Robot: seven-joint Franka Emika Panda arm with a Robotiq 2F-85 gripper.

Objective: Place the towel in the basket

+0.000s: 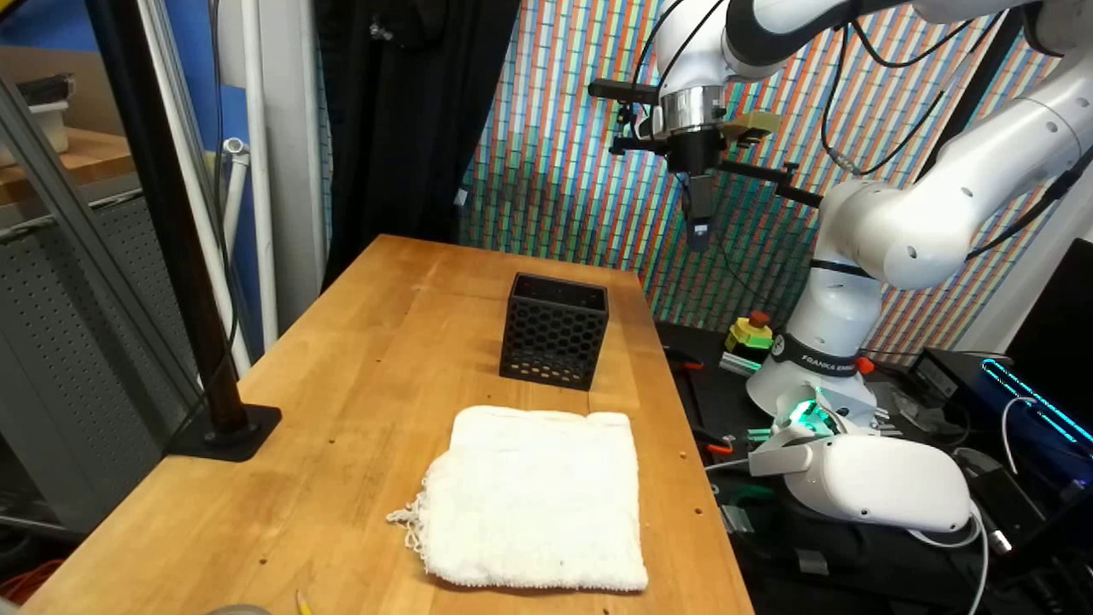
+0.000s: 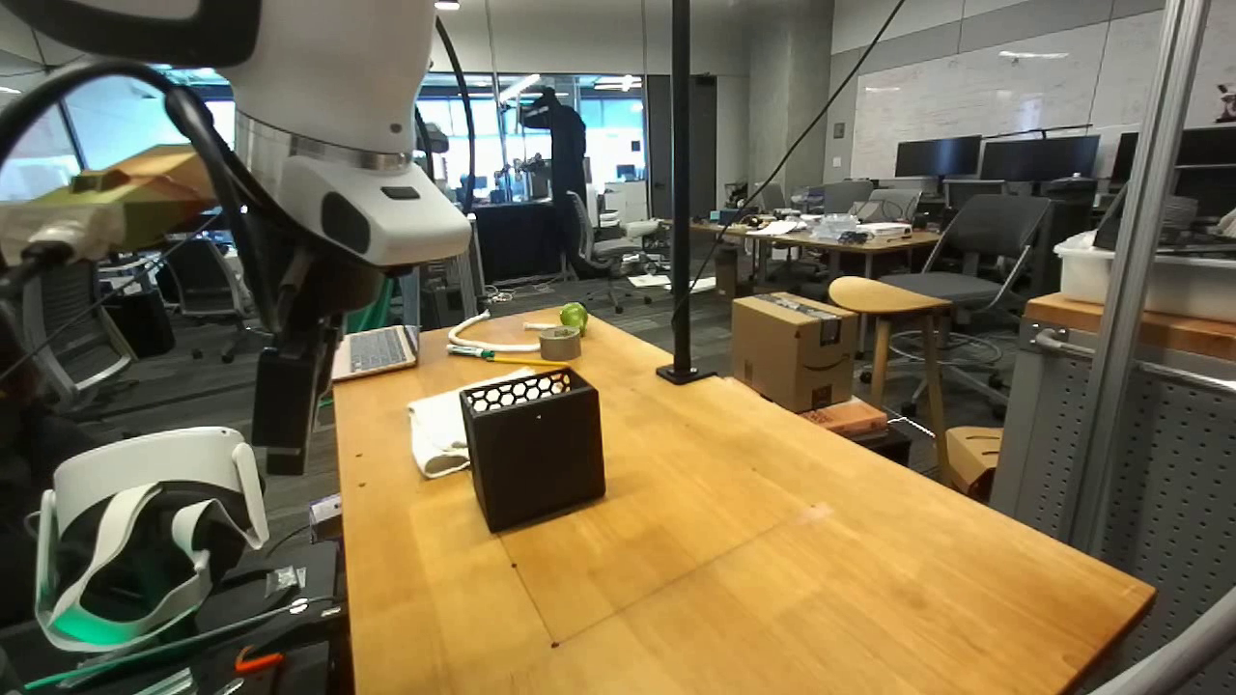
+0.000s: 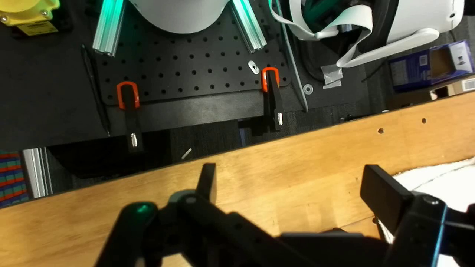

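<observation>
In an exterior view, bright glass windows, upper centre, burn out to blue-white; glare streaks on white wall-mounted board, upper right. In an exterior view, cream-white fuzzy rectangular towel, lower centre, nears overexposure; thin shadow along bottom edge. Wrist view: green light tints silvery metal rails, top; black two-fingered gripper, bottom, slightly soft.

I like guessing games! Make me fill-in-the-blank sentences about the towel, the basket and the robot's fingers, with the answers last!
1. The basket is coloured ____.
2. The towel lies near it on a table made of ____.
3. Of basket and towel, the wider one is the ____.
4. The number of things the fingers hold is ____.

Missing words: black; wood; towel; zero.
</observation>
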